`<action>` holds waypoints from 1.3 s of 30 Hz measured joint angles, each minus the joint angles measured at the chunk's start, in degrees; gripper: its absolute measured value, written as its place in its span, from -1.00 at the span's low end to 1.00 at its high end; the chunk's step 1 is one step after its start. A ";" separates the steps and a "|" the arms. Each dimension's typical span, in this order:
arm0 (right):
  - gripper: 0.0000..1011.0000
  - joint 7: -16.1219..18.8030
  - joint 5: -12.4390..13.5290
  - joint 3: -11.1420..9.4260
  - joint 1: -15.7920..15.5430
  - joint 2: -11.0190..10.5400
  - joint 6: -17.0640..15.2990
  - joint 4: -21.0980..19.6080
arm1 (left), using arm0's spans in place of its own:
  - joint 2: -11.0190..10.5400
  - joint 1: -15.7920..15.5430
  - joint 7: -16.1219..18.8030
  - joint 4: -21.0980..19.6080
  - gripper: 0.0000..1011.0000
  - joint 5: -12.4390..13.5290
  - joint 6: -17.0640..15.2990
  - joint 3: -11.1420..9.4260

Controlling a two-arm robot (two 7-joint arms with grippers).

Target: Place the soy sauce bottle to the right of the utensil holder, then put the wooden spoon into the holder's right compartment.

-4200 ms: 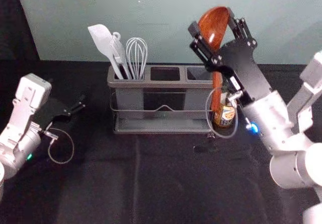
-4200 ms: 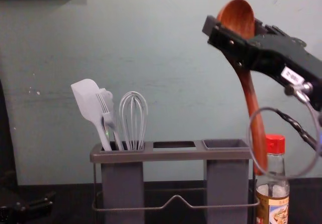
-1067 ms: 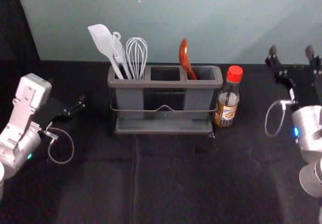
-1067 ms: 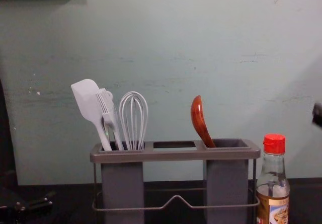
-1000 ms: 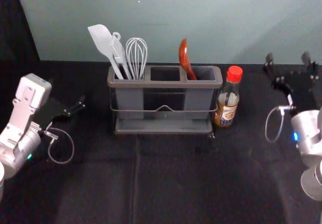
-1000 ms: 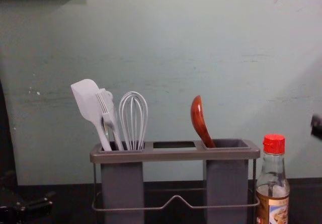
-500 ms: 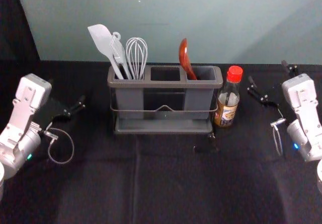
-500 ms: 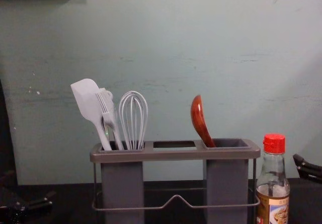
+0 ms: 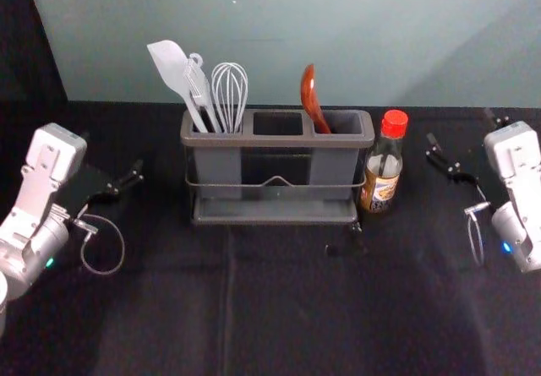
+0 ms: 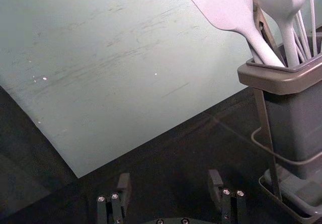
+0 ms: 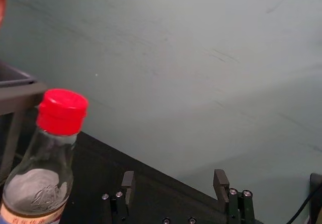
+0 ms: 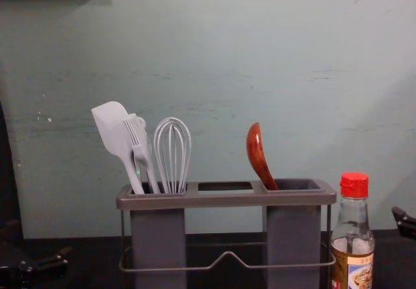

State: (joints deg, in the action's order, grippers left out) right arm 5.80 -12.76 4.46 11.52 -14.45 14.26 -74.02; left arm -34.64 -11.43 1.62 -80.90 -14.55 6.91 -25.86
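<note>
On the black-cloth-covered desk [image 9: 279, 300], a grey utensil holder [image 9: 270, 141] is set near the middle of the far edge. Its left compartment is occupied by a pale spatula [image 9: 172, 65], a pale brush [image 9: 199, 93] and a pale wire whisk [image 9: 229, 89]; a brownish handle [image 10: 265, 27] seems half hidden behind the spatula. Between the holder and the right gripper [image 9: 461, 128], a red-capped glass soy sauce bottle [image 9: 382, 177] is stood upright, just beside the holder's right end. The right gripper is spread wide with nothing held; the left gripper [image 9: 110, 156] is parked left of the holder, likewise spread and empty. The brown wooden spoon [image 9: 310, 95], earlier gripped on the right, is now lodged bowl-up in the right compartment. One spoon, one bottle and three compartments are counted.
</note>
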 joint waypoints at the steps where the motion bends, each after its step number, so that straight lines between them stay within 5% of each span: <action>1: 0.98 0.02 0.63 -0.27 -0.03 0.23 0.10 0.12 | 0.00 0.00 0.00 0.00 0.99 0.00 0.00 0.00; 39: 0.98 -0.13 1.61 -0.71 -0.04 0.71 0.71 0.42 | 0.00 0.00 0.00 0.00 0.99 0.00 0.00 0.00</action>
State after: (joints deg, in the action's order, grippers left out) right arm 5.67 -11.15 3.76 11.48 -13.74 14.97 -73.59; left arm -34.65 -11.43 1.62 -80.90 -14.55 6.91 -25.86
